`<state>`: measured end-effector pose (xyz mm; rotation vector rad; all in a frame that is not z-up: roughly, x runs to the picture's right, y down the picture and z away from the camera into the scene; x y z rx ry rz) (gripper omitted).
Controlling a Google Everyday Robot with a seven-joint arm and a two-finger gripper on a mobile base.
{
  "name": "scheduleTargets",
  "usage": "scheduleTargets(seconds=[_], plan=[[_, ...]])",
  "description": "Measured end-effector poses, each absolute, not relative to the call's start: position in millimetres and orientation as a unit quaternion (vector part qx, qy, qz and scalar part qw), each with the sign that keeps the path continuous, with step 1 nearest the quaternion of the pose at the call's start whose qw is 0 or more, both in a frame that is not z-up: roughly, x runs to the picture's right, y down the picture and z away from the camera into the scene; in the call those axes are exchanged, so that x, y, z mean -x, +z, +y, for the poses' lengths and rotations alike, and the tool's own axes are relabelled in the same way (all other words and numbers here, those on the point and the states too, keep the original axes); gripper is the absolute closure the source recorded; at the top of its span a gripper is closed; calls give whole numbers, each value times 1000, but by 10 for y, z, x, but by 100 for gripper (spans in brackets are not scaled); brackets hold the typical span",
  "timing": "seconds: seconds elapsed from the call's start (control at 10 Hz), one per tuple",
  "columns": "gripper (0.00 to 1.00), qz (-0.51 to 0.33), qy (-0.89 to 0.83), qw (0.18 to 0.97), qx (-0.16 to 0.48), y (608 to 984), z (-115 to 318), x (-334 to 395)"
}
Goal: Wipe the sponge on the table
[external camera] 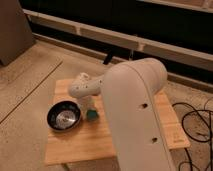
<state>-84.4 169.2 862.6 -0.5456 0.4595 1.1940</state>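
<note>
The small teal-green sponge [93, 114] lies on the light-brown wooden table [75, 145], just right of a black bowl. My gripper [89, 105] comes down from the white wrist [82, 86] and sits right on top of the sponge, covering its upper part. The big white arm [135, 110] fills the middle of the view and hides the centre of the tabletop.
A black bowl [64, 116] with a shiny inside stands on the table's left part, close to the sponge. Black cables [197, 125] lie on the speckled floor to the right. A dark wall with a pale ledge runs behind the table.
</note>
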Motion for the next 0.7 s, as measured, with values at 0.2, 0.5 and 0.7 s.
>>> scheduleTargets(seconds=[0.2,0.5,0.7], plan=[[100,222,569,748,258,8604,1862,638],[100,239,592,724,261,8601,1933,330],[100,250,608,708,259,8610,1957,96]])
